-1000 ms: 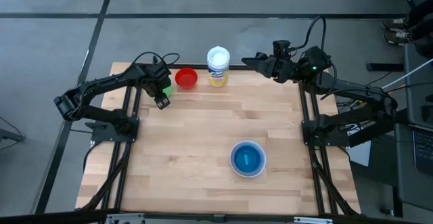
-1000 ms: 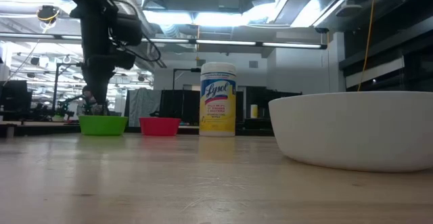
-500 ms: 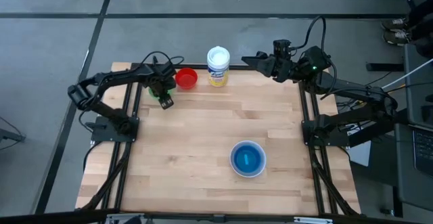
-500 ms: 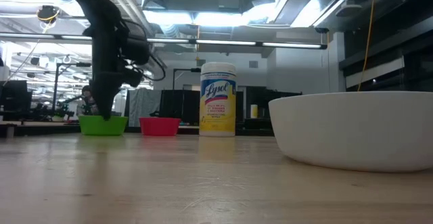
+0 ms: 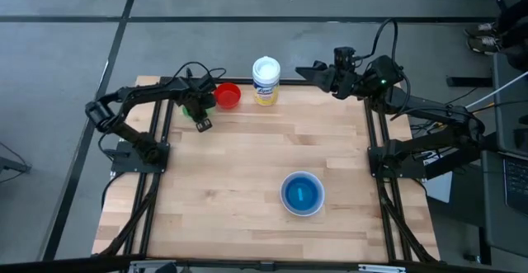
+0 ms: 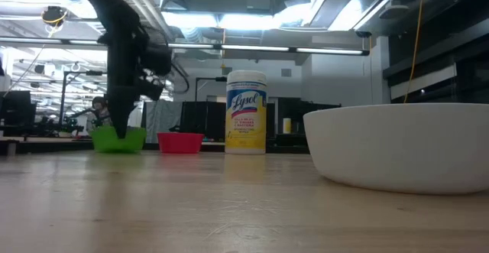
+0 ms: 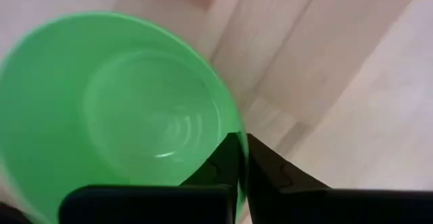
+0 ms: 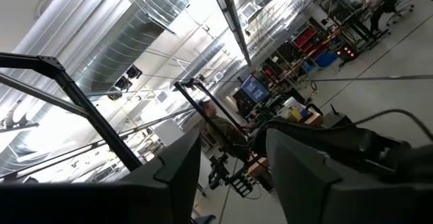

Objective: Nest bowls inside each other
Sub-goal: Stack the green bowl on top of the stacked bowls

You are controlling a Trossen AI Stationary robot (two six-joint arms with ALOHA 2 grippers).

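Observation:
A green bowl (image 7: 115, 116) stands on the table's far left part, with my left gripper (image 7: 243, 139) shut on its rim from above. Right of it sits a red bowl (image 5: 227, 96). Near the table's right front stands the white bowl (image 6: 397, 146), and inside it a dark blue bowl (image 5: 290, 184) with a cyan bowl (image 5: 303, 195) in that. My right gripper (image 8: 233, 163) hangs open high over the far right corner, pointing upward, with nothing between its fingers. My left gripper pinches the green bowl's rim (image 7: 235, 124), one finger inside the bowl and one outside. The fingers point straight down. In the low view the bowl's bottom (image 6: 118, 147) is still on the table.
A white cylindrical wipes tub with a yellow label (image 5: 266, 80) stands upright just right of the red bowl at the far edge. The bare wooden tabletop (image 5: 247, 166) stretches between the far bowls and the nested stack.
My left gripper has come down onto the green bowl and taken hold of its rim. My right arm has kept still.

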